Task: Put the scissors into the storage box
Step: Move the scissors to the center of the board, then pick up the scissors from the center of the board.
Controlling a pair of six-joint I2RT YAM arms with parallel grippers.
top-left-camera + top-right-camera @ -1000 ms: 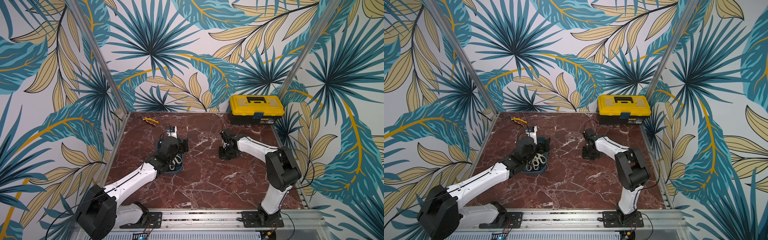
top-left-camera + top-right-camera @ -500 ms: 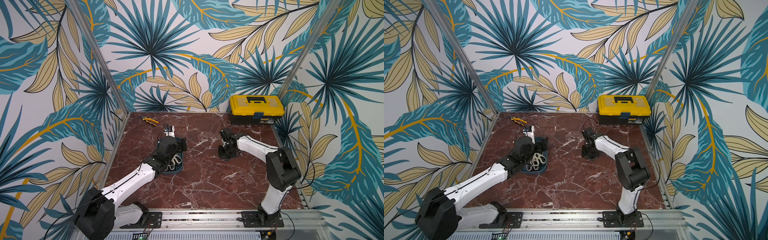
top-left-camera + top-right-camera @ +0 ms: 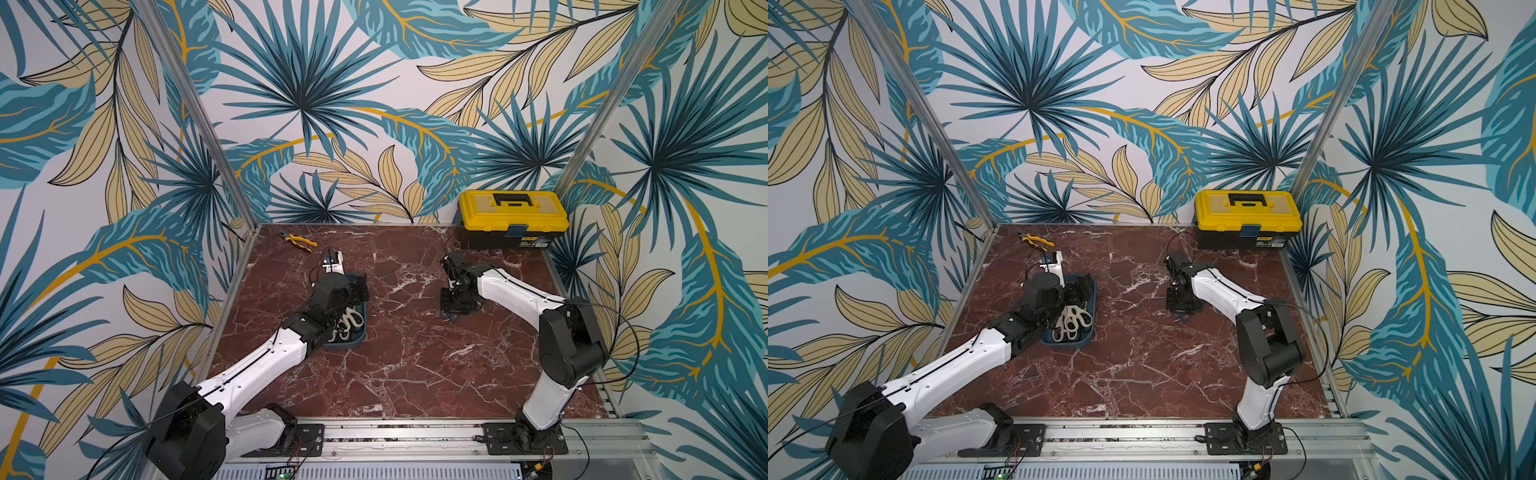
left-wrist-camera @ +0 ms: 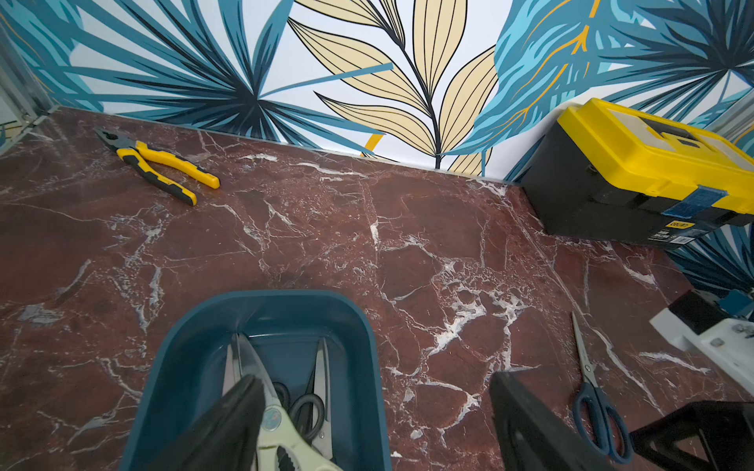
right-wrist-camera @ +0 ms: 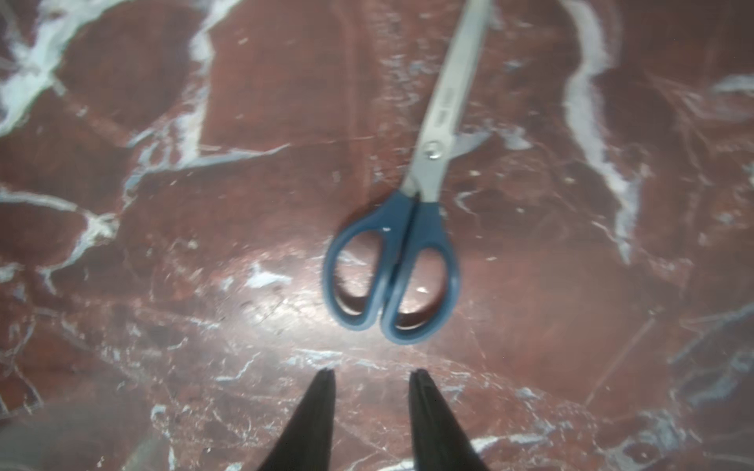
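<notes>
While the left gripper (image 4: 373,377) hangs spread wide over the storage box (image 4: 277,297), the right gripper (image 5: 371,379) is parted too, holding nothing.
Blue-handled scissors (image 5: 428,171) lie flat on the marble table (image 5: 163,285) just off its tips; pale shears (image 4: 285,432) and black-handled scissors (image 4: 306,407) sit in the storage box.

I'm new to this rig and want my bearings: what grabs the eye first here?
The tropical-leaf wallpaper covering the walls, then the yellow-lidded toolbox in the back corner on the right arm's side. On the red marble table, blue-handled scissors lie loose by the open right tool, and a teal storage box holds several pairs.
</notes>
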